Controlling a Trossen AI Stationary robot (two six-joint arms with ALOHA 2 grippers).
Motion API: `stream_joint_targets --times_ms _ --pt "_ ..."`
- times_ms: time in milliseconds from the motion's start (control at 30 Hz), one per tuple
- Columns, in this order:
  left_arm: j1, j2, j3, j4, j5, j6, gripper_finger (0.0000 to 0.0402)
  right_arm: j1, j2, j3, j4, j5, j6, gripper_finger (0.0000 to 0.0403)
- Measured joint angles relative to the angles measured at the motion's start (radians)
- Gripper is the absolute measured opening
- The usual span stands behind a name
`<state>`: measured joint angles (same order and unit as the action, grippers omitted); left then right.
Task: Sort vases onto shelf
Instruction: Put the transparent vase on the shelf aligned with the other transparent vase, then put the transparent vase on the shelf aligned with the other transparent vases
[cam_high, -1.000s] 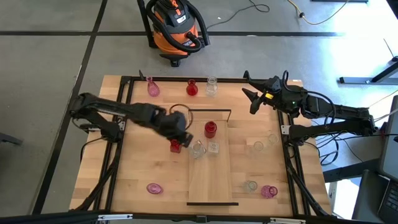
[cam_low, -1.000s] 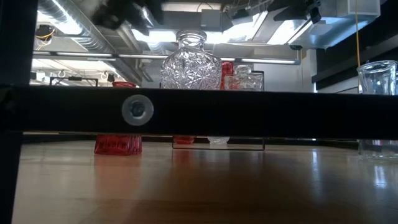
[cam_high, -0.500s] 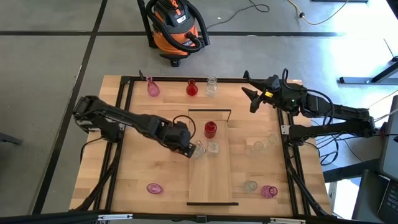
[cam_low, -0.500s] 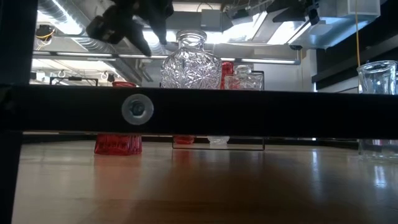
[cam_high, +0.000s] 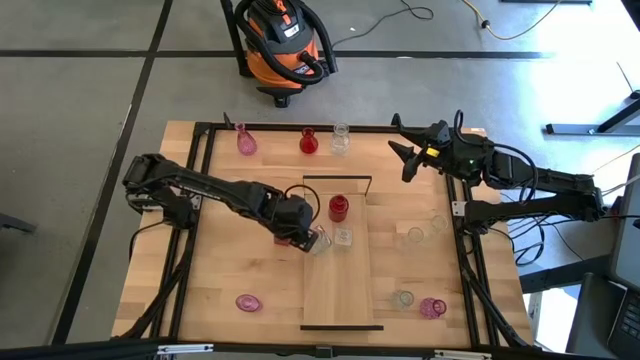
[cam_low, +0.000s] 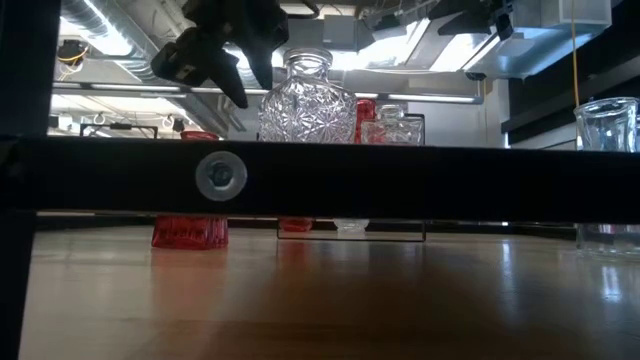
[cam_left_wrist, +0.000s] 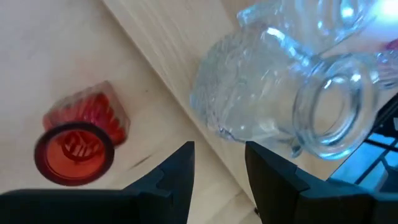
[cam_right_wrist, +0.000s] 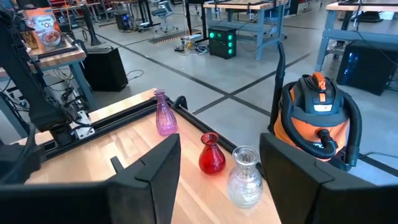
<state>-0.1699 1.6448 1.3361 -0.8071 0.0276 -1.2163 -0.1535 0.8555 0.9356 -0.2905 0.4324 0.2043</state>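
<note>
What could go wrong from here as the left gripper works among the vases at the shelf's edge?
1. The left gripper hangs open and empty right beside a clear cut-glass vase near the shelf edge; a sideways nudge could tip the vase or push it off.
2. A small red vase stands just beside it on the table, so a descent could clip it.
3. The right gripper waits far off near the table's back edge, no help.

1. You had no readable text, label, brand, number or sign anywhere on the table, the arms or the vases.
2. The orange vacuum (cam_right_wrist: 318, 118) beyond the table carried a small pale mark, but you could not have read it.
</note>
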Motion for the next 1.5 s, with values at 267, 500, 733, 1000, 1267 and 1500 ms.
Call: stream_joint_targets --times_ms 267,500,733,1000,1267,1500 --pt "0.005 0.000 0.000 0.004 -0.046 0.003 0.0135 0.000 0.000 0.000 0.000 0.000 0.000 0.0202" --pt "0.009 0.000 0.000 0.015 -0.070 0.015 0.0135 0.000 0.000 0.000 0.001 0.000 0.000 0.0202" --pt "0.024 0.000 0.000 0.014 -0.093 0.024 0.0135 0.002 0.000 0.000 0.001 0.000 0.000 0.0202" --pt "0.028 -0.021 0.000 0.007 -0.157 0.033 0.0135 0.002 0.000 0.000 0.001 -0.009 0.010 0.0202" --pt "0.025 -0.100 0.001 -0.091 -0.212 0.033 0.0135 0.003 0.000 0.000 0.000 -0.043 0.013 0.0202" --pt "0.040 -0.205 0.001 -0.240 -0.343 0.203 0.0135 0.002 0.022 0.001 0.026 -0.048 0.034 0.0202"
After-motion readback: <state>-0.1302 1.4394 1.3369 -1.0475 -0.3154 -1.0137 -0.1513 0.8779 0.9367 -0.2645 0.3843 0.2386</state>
